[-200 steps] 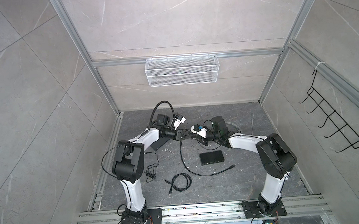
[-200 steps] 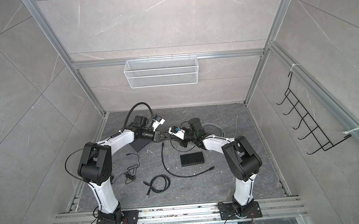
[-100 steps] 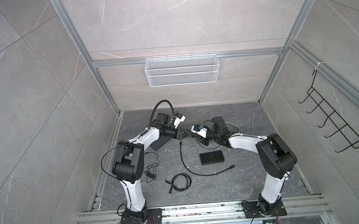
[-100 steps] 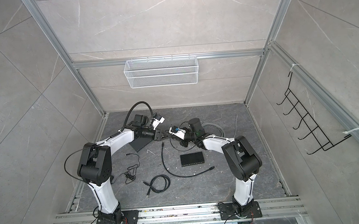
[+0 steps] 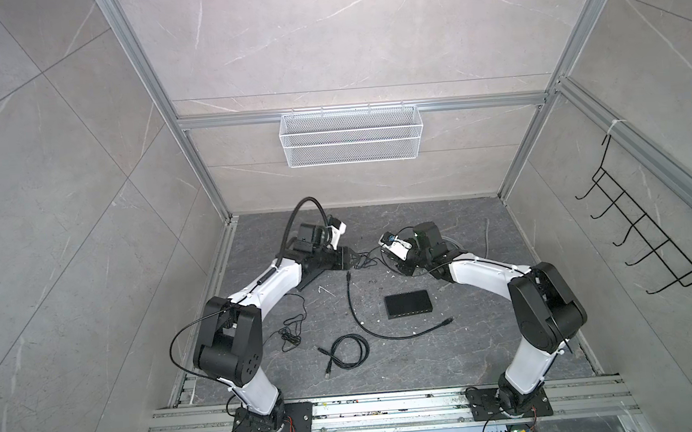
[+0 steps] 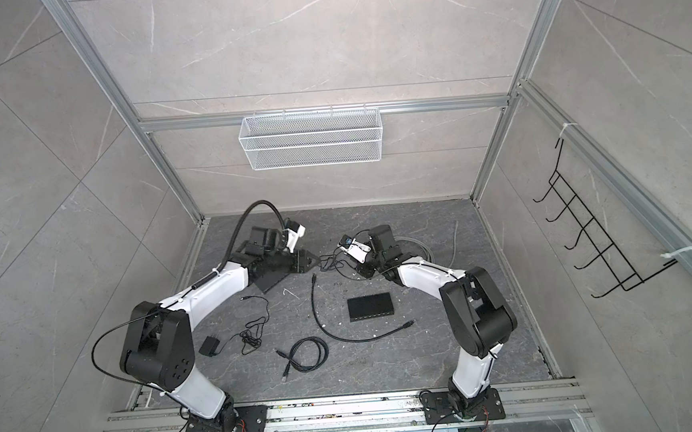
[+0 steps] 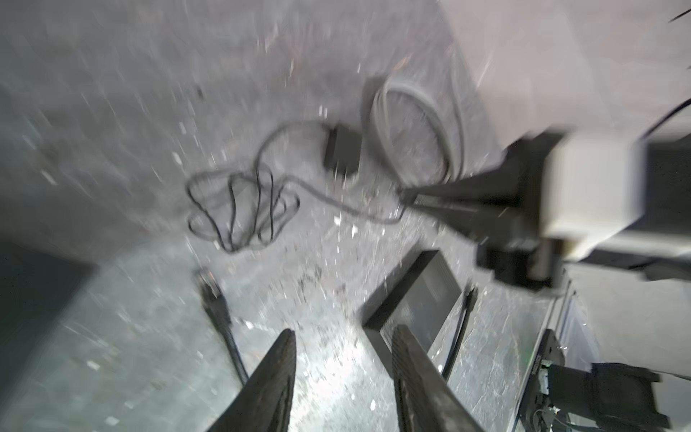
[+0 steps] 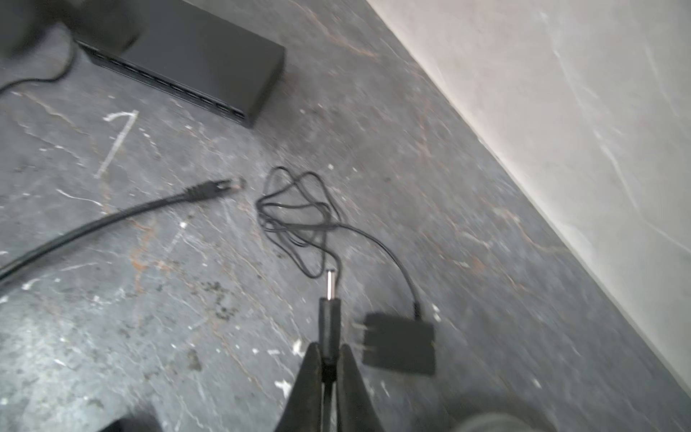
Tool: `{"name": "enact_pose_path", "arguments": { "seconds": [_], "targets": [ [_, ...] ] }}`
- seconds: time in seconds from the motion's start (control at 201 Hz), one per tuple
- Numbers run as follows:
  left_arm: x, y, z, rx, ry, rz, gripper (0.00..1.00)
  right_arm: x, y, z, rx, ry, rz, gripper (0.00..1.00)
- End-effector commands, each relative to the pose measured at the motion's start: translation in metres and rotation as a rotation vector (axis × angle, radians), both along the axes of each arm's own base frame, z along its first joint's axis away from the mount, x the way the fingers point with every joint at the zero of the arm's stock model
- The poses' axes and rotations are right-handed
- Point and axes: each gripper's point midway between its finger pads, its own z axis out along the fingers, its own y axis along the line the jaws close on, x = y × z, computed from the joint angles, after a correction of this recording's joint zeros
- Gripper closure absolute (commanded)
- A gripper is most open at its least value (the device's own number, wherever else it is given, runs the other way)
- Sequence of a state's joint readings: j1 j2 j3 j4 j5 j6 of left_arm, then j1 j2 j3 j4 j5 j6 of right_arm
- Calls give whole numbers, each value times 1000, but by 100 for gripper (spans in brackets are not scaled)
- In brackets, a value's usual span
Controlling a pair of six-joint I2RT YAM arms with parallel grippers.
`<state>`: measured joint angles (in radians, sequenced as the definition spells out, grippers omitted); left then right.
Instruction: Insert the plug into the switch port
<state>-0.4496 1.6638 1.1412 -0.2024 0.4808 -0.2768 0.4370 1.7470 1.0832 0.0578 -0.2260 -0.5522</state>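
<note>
the right gripper (image 8: 329, 353) is pinching the sleeve of the barrel plug (image 8: 329, 318), held clear of the worktop (image 5: 430, 365) with its metal tip free, while its thin lead (image 8: 299, 217) and adapter (image 8: 400, 344) lie below; the left gripper (image 7: 342, 336) is spread and empty. so the pick-up looks done, but the switch (image 5: 408, 304) sits well apart from the plug with no lead attached, which leaves the carry, the lining-up with its power port and the push home

Two switches (image 6: 370, 306), two power adapters (image 6: 208, 345), two black network cables (image 8: 194, 192), one grey cable coil (image 7: 378, 112), one wire basket (image 6: 310, 144), one hook rack (image 5: 644, 216).
</note>
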Motion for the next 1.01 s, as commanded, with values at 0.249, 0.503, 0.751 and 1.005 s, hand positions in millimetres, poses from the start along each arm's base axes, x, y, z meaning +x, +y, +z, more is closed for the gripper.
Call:
{"name": "enact_pose_path", "arguments": {
  "seconds": [0.249, 0.503, 0.751, 1.005],
  "targets": [
    [-48, -37, -42, 141, 106, 133, 55, -21, -86, -17, -173, 146, -284, 89],
    [-57, -53, -68, 200, 130, 209, 55, -46, -110, -49, -280, 363, -400, 90],
    [-71, -65, -80, 223, 135, 305, 54, -69, -120, -75, -335, 485, -437, 90],
    [-80, -80, -79, 166, 143, 334, 54, -91, -121, -93, -335, 585, -448, 91]
  ]
}}
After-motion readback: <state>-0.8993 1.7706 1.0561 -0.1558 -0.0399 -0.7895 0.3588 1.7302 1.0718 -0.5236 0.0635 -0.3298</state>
